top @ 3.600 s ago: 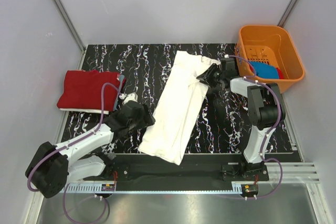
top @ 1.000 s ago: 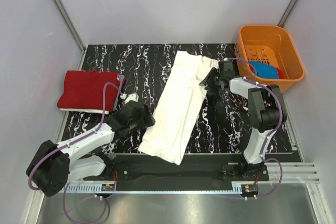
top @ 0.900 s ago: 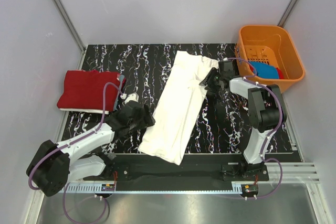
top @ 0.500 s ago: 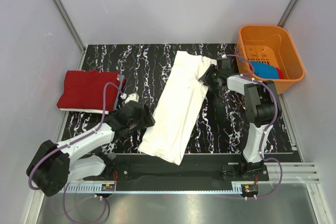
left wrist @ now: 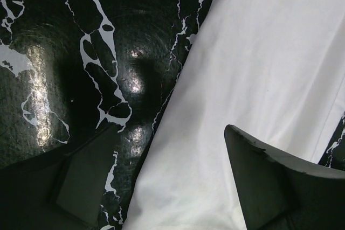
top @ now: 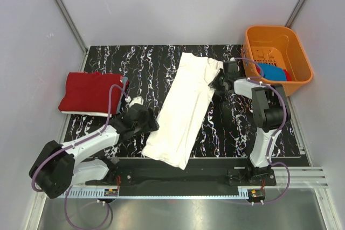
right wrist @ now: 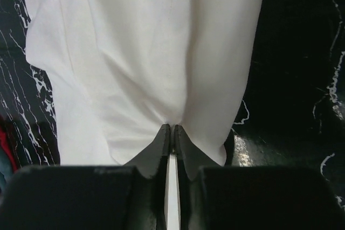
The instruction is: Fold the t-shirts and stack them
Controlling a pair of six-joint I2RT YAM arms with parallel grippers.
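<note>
The white t-shirt (top: 186, 109) lies stretched in a long strip across the middle of the black marbled table (top: 145, 63), running from the near edge toward the far right. At its far right corner the right hand (right wrist: 171, 130) is pinched tight on a gather of the white cloth, with creases fanning out from the closed tips. The left hand (left wrist: 170, 133) sits low at the shirt's near left edge with its fingers spread wide, one over bare table and one over the cloth, gripping nothing. The red t-shirt (top: 91, 92) lies folded at the left side of the table. The blue t-shirt (top: 272, 71) is in the orange basket (top: 280, 28) at the far right.
</note>
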